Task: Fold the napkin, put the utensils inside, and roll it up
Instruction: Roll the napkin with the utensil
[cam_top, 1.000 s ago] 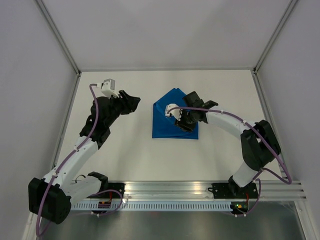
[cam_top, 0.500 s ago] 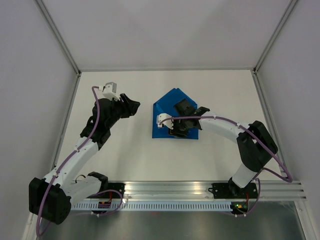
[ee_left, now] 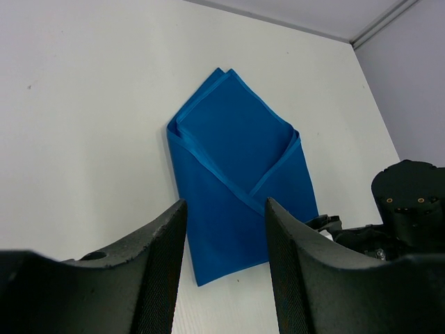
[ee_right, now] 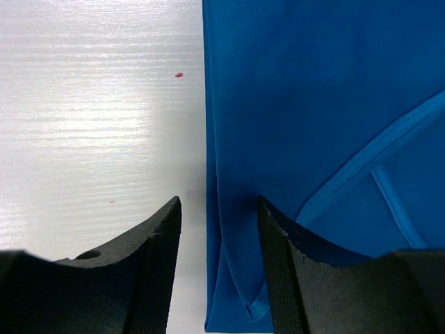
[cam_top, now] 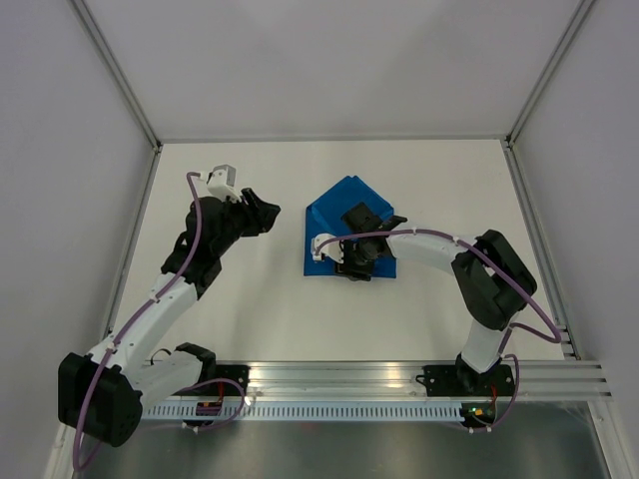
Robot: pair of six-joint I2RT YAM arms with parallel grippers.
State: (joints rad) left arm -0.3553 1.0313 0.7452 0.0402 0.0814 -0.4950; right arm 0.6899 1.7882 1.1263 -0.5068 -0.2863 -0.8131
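Napkin: blue napkin lies flat on the white desk, about mid-desk, between the two arms.
Napkin shape: folded into a pointed packet with the tip toward the far wall. The left side is a straight edge. Two flaps cross on top.
Hems: lighter blue hem bands run diagonally across the top. In the left wrist view they meet low on the packet.
Left fingers: left fingers hover left of the napkin, well apart from it and off the desk. They are part open. The left wrist view shows most of the napkin through the gap, farther off.
Right fingers: right fingers sit low over the napkin's near edge and are spread.
Right fingers vs edge: in the right wrist view they straddle the near edge, one finger over bare desk and the other over the cloth.
Contact: cannot tell whether either right finger touches the cloth or desk. A soft shadow lies under them.
Corner: just by the right fingers the cloth ends in a corner, with stacked layers and a rounded fold lip showing.
Right arm: right arm reaches in from the right. In the top view its wrist covers the napkin's near-right part.
Speck: tiny red speck on the desk, just beside the near edge.
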